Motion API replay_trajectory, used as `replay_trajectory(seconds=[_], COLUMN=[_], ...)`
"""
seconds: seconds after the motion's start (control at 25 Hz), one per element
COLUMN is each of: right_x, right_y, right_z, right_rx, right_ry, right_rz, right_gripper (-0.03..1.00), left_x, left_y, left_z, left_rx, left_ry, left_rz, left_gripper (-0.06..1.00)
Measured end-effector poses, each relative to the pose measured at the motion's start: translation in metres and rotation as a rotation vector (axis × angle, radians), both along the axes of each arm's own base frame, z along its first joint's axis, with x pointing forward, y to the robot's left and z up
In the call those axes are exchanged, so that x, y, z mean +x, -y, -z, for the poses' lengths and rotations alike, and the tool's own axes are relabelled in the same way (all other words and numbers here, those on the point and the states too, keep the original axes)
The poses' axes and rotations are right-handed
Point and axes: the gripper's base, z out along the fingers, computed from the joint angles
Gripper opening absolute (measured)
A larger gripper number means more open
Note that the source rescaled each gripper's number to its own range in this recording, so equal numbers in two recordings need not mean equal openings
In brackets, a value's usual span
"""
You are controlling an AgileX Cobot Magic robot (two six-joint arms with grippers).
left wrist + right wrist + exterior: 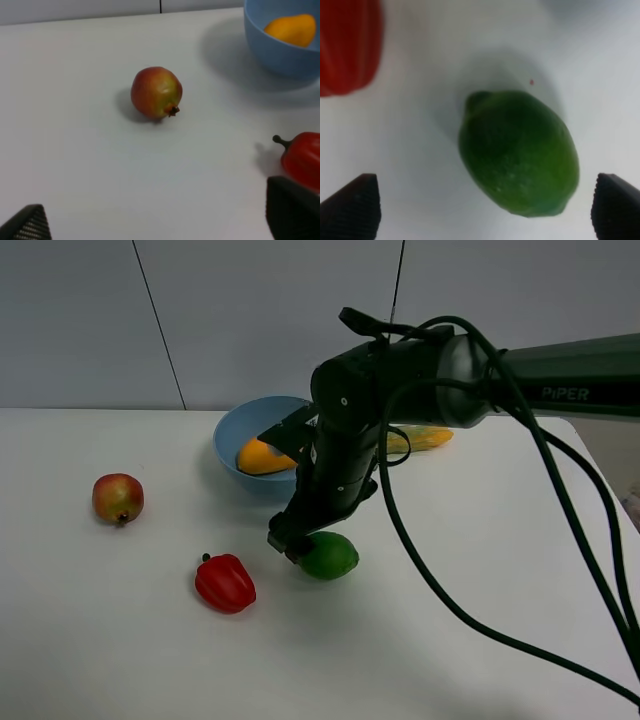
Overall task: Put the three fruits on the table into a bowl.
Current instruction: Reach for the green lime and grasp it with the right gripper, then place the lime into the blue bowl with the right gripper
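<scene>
The green lime [330,555] lies on the white table [470,560] in front of the light blue bowl [232,432]. My right gripper [292,543] hangs just above it, open, with a fingertip on either side of the lime [519,152] in the right wrist view. The orange-yellow mango [264,456] lies inside the bowl; it also shows in the left wrist view [292,29]. The red-and-greenish pomegranate [118,498] sits alone at the left, also in the left wrist view [156,93]. My left gripper [160,225] is open and empty, some way from the pomegranate.
A glossy red bell pepper [225,583] lies left of the lime, close to my right gripper. A corn cob [425,438] lies behind the right arm, right of the bowl. Black cables hang from the right arm over the table's right side.
</scene>
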Motion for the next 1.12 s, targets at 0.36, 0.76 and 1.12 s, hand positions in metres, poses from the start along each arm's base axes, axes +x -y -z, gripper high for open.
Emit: replay_trajectory(seconds=[0.36,0.76,1.12], right_x=[0.003,0.013,0.015], right_y=[0.0,0.006,0.006], right_z=[0.04,0.061,0.063], right_rx=[-0.083,-0.14,-0.127], right_ry=[-0.044,-0.046,-0.04], right_rz=[-0.014,-0.02,-0.027], right_gripper=[0.57,0.4,0.0], left_x=[0.0,0.0,0.0], left_y=[0.0,0.0,0.0], left_z=[0.0,0.0,0.0], left_rx=[0.0,0.001,0.001], left_ry=[0.0,0.0,0.0], left_rz=[0.0,0.0,0.0], left_gripper=[0.44,0.44,0.44])
